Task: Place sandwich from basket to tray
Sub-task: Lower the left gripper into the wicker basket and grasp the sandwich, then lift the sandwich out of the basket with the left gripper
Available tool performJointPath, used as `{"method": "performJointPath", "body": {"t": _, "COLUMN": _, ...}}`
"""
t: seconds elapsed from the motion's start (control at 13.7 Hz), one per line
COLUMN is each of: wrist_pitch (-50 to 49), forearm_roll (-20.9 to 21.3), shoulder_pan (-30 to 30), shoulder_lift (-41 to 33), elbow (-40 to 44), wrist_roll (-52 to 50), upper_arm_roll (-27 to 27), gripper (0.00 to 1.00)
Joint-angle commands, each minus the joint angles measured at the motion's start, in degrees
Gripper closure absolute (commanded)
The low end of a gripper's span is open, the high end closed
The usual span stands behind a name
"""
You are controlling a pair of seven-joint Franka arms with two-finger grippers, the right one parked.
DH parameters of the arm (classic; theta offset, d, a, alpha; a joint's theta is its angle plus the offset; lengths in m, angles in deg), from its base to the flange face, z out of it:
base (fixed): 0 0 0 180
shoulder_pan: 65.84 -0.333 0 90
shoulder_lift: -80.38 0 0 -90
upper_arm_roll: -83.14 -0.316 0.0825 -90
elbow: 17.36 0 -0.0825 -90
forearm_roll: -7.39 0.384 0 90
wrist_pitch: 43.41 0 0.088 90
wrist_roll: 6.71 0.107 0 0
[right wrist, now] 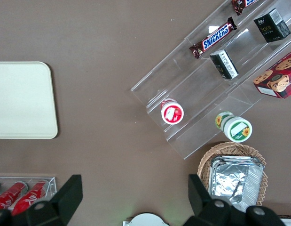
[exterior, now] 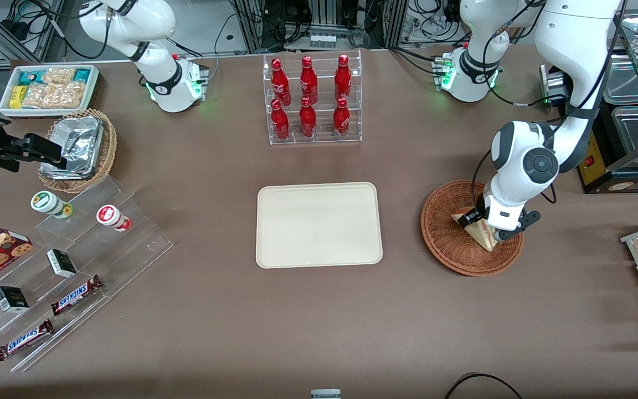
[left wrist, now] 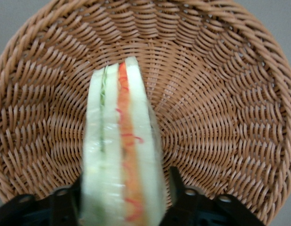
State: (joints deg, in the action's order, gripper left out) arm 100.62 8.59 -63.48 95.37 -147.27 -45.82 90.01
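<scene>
Reading the front view from its left edge, we pass a clear stepped display (exterior: 70, 266) with chocolate bars and small tubs, then a tan wicker basket of foil packs (exterior: 78, 149), then a rack of red bottles (exterior: 313, 100), and nearer the camera than the rack we reach the tray (exterior: 319, 224), cream-white, flat and bare on the brown surface (exterior: 214, 332). Toward the working arm's end sits the basket (exterior: 446, 233), round, shallow and reddish-brown, well apart from the tray with open surface between them. Inside it is the sandwich (exterior: 482, 233), standing on edge with its red and green filling facing the wrist camera, and the end effector (exterior: 490, 224) is down in the basket with one black finger by each bread face (left wrist: 121, 155), closing on the wedge. We judge the sandwich light but soft: the bread will compress and the clear wrap looks slick, so a hard squeeze could crush it and a loose one could let it slide. The broad flat faces, low near the thick end, seem the sensible place to hold, which is where the fingers (left wrist: 180, 193) are closing. We expect the next move to call for a straight lift clear of the woven rim before carrying it toward the tray.
</scene>
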Motion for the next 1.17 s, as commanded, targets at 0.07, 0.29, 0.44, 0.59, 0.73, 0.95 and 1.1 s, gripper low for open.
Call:
{"method": "performJointPath", "body": {"t": 0.07, "wrist_pitch": -8.82, "forearm_roll": 3.45, "shoulder_pan": 0.27, "shoulder_lift": -5.66, "elbow": 2.28, "wrist_roll": -0.44, "upper_arm_roll": -0.02, "gripper": 1.00}}
{"method": "performJointPath", "body": {"t": 0.29, "wrist_pitch": -21.56, "forearm_roll": 3.54, "shoulder_pan": 0.63, "shoulder_lift": -9.19, "elbow": 10.08, "wrist_roll": -0.96, "upper_arm_roll": 4.00, "gripper": 1.00}}
{"method": "performJointPath", "body": {"t": 0.44, "wrist_pitch": -31.13, "forearm_roll": 3.54, "shoulder_pan": 0.72, "shoulder_lift": -7.01, "elbow": 19.64, "wrist_roll": -1.05, "upper_arm_roll": 9.36, "gripper": 1.00}}
{"method": "performJointPath", "body": {"t": 0.59, "wrist_pitch": -38.37, "forearm_roll": 3.72, "shoulder_pan": 0.72, "shoulder_lift": -2.80, "elbow": 28.27, "wrist_roll": -2.53, "upper_arm_roll": 16.13, "gripper": 1.00}}
{"method": "performJointPath", "body": {"t": 0.73, "wrist_pitch": -38.13, "forearm_roll": 3.63, "shoulder_pan": 0.72, "shoulder_lift": 0.28, "elbow": 32.68, "wrist_roll": -6.30, "upper_arm_roll": 22.63, "gripper": 1.00}}
{"method": "performJointPath", "body": {"t": 0.95, "wrist_pitch": -38.04, "forearm_roll": 7.48, "shoulder_pan": 6.66, "shoulder_lift": 8.88, "elbow": 40.58, "wrist_roll": -9.30, "upper_arm_roll": 26.70, "gripper": 1.00}}
{"method": "performJointPath", "body": {"t": 1.1, "wrist_pitch": -37.61, "forearm_roll": 11.34, "shoulder_pan": 12.47, "shoulder_lift": 15.91, "elbow": 46.38, "wrist_roll": -14.47, "upper_arm_roll": 26.44, "gripper": 1.00}}
